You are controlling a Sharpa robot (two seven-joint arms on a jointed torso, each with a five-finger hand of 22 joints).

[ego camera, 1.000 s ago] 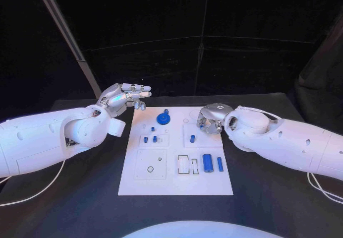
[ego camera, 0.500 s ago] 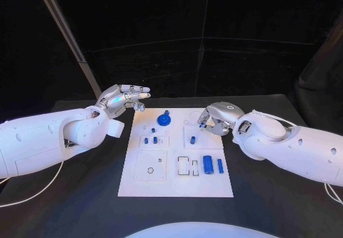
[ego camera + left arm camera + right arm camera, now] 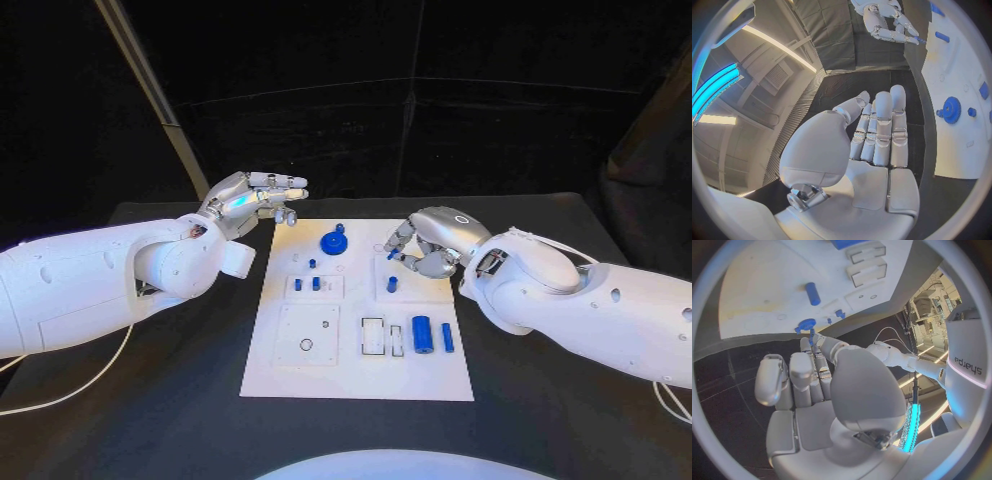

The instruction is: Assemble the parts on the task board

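Note:
The white task board (image 3: 361, 375) lies in the middle of the table. On it stand a blue gear (image 3: 333, 243), several small blue pegs (image 3: 306, 283), one peg (image 3: 389, 285) and two blue cylinders (image 3: 421, 333). My right hand (image 3: 427, 245) hovers over the board's far right part and pinches a small blue part (image 3: 392, 253) between thumb and fingertips. The left wrist view shows that hand (image 3: 887, 22) too. My left hand (image 3: 260, 198) hangs beyond the board's far left corner, fingers stretched out (image 3: 879, 127), holding nothing. The gear (image 3: 806, 325) and the peg (image 3: 812, 293) show past my right hand's fingers.
Empty recesses (image 3: 381, 335) lie in the board's near half, left of the cylinders. Black table (image 3: 159, 400) surrounds the board. A slanted metal pole (image 3: 144, 90) stands behind my left arm. A white cable (image 3: 65, 395) trails on the table at the left.
My right hand has turned and risen a little over the board's far right, so its fingertips and the small blue part now show. My left hand has stayed put.

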